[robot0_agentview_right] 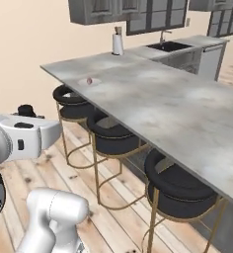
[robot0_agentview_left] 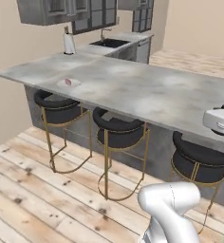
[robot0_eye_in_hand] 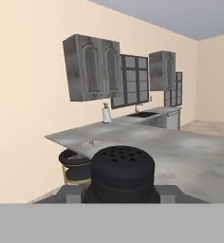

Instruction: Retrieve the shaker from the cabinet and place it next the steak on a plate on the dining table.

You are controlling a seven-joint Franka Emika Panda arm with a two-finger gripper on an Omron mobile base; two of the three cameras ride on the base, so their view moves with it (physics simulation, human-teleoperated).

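The black shaker (robot0_eye_in_hand: pixel 122 173), its top dotted with holes, sits close up in the hand view, and my gripper (robot0_eye_in_hand: pixel 121 193) is shut on it with a fingertip on each side. Far ahead, the white plate (robot0_eye_in_hand: pixel 91 142) lies near the left end of the dining table (robot0_eye_in_hand: pixel 180 152). The pinkish steak (robot0_agentview_left: pixel 69 81) rests on the plate (robot0_agentview_left: pixel 62 83), also seen from the right as the steak (robot0_agentview_right: pixel 89 80) on the plate (robot0_agentview_right: pixel 83 82). The grey cabinet (robot0_eye_in_hand: pixel 92 66) hangs on the far wall, doors shut. My hand is well short of the plate, out over the floor.
Three black gold-legged stools (robot0_agentview_left: pixel 118 130) line the near side of the table (robot0_agentview_left: pixel 147 90). A white paper-towel roll (robot0_agentview_left: pixel 69 43) stands at the far end near a sink (robot0_agentview_left: pixel 109 42). Wooden floor lies open on the left.
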